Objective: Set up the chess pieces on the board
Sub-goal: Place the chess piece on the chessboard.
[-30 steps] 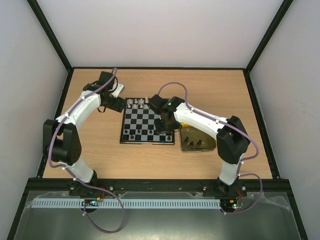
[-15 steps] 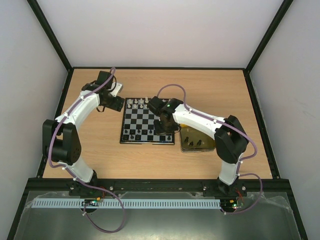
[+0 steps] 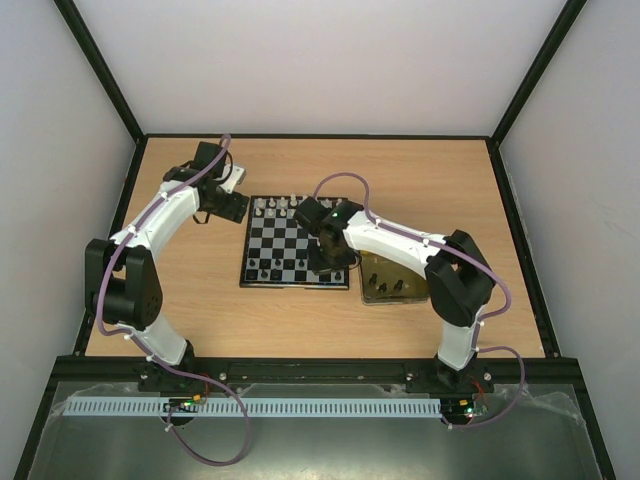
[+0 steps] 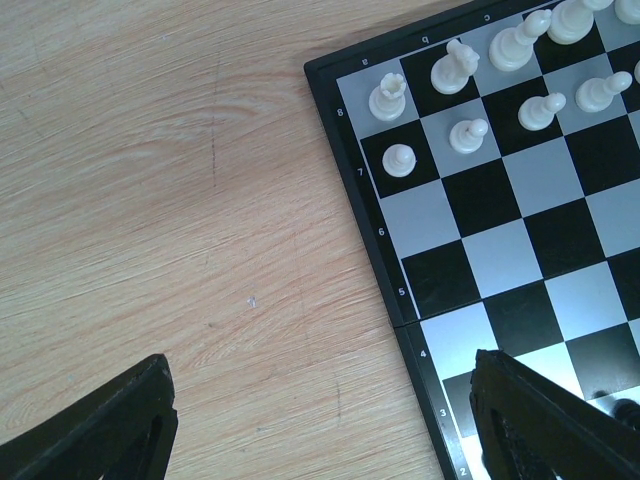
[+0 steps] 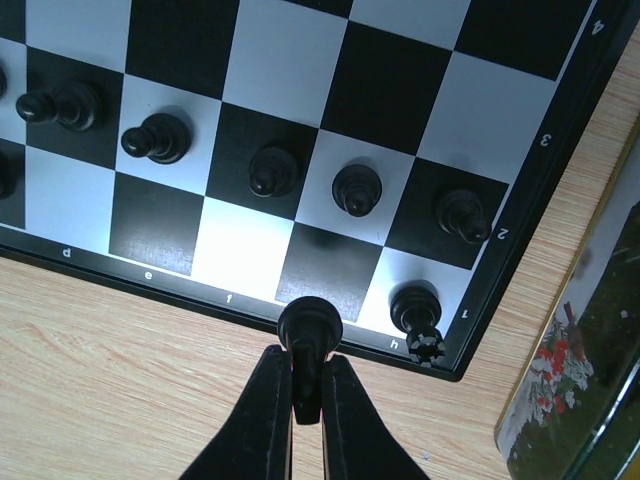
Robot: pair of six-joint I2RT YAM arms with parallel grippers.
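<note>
The board lies mid-table, with white chess pieces on its far rows and black ones on its near rows. My right gripper is shut on a small black piece, which hangs over the board's near rim by the g file. A black rook stands on the corner square beside it, and black pawns fill the row behind. My left gripper is open and empty over bare wood beside the board's left rim. White chessmen stand in that corner.
A yellow-lined metal tin sits against the board's right side, also at the right edge of the right wrist view, the tin. A small white part sits on the left arm's wrist. Black frame rails edge the table.
My right gripper has come down slightly at the board's near right corner, still holding the black piece. The left arm has not moved.
</note>
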